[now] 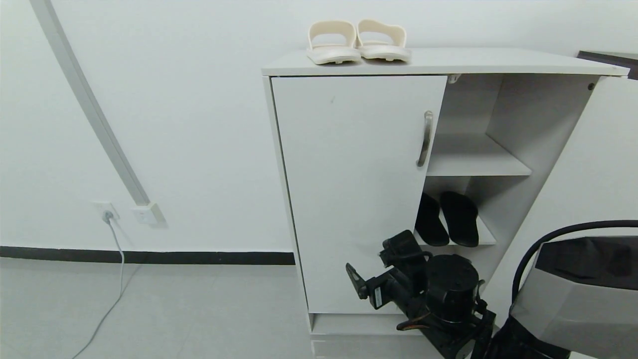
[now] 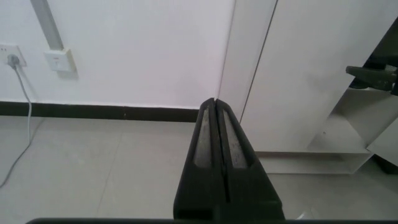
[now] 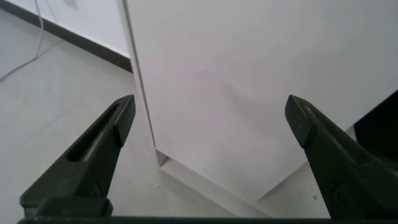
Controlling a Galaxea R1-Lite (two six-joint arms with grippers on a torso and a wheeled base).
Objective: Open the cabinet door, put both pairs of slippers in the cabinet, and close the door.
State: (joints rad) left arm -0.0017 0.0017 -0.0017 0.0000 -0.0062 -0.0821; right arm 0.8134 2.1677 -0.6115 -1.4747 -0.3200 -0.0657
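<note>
Right gripper (image 3: 208,109) spread wide at the cabinet (image 1: 349,199), left gripper (image 2: 215,106) pressed together. Black slippers (image 1: 448,219) inside, cream slippers (image 1: 358,42) on top.

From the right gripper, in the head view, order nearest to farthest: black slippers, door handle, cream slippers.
From the right gripper:
1. Black slippers, lower shelf, inside.
2. Door handle, higher, on the closed door.
3. Cream slippers, on the cabinet top.

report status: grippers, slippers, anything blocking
Left gripper shut, right gripper open, low by shut left door. Black slippers on lower shelf, cream slippers on cabinet top. Right door open, no obstruction seen.
</note>
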